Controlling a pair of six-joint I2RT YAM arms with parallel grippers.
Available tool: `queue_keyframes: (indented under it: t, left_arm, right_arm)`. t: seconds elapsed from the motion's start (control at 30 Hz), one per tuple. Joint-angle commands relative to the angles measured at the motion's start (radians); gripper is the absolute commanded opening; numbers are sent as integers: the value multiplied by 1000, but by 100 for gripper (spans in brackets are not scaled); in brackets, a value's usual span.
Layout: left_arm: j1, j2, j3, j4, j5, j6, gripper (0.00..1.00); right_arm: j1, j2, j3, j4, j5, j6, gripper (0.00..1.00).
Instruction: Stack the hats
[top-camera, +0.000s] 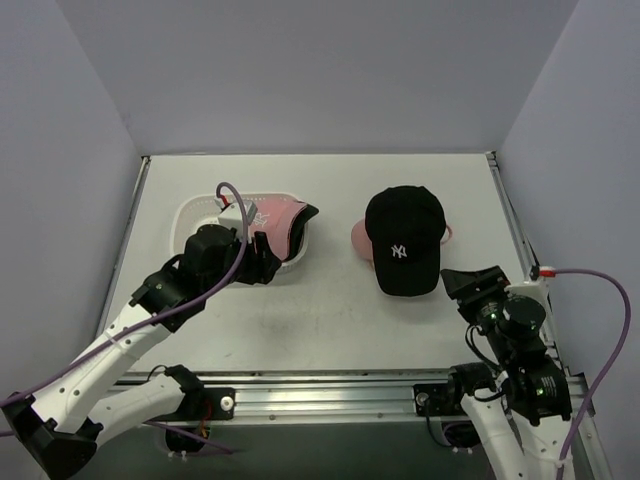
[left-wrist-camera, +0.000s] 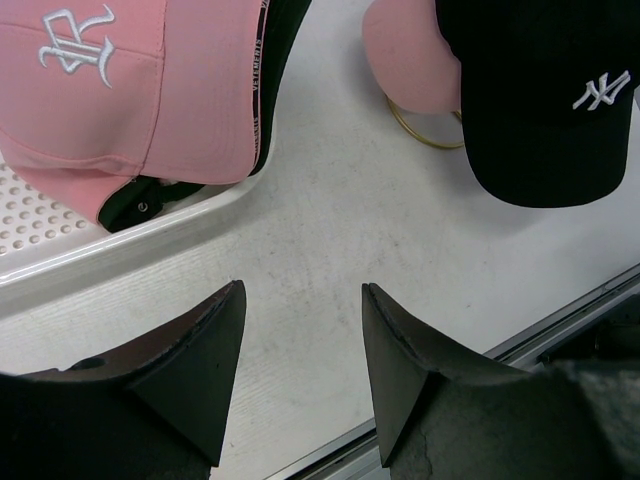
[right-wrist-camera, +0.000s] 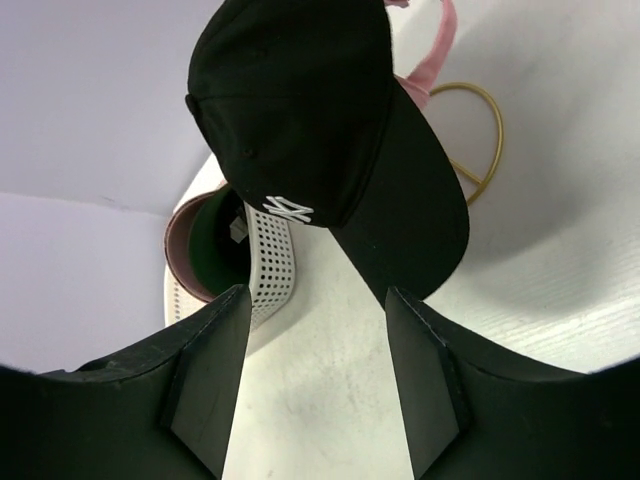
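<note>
Hat (right-wrist-camera: 300, 120), black, lies just beyond parted right fingers (right-wrist-camera: 208, 385).

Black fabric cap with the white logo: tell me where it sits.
The black fabric cap sits right of centre in the top view, over a pink fabric cap, right of the white perforated basket.

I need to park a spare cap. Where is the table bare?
Widest: the near strip of table, in front of the white basket and the black cap. Another strip runs behind both, along the far wall. Crowded: the basket's near corner toward the black cap, where the left claw sits.
</note>
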Motion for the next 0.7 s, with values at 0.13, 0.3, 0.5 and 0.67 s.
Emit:
queue_keyframes:
  t: [0.13, 0.3, 0.5, 0.67]
  left_arm:
    - [-4, 7, 51, 30, 4, -4, 59]
    - [-1, 13, 66, 26, -13, 5, 59]
    - [4, 25, 77, 23, -36, 25, 62]
    - [10, 34, 92, 13, -43, 32, 65]
  right_arm:
    - [-8, 240, 164, 181, -140, -238, 45]
    - [-2, 411, 240, 299, -237, -304, 41]
    - [206, 627, 323, 361, -167, -369, 45]
    - [394, 878, 541, 267, 8, -453, 48]
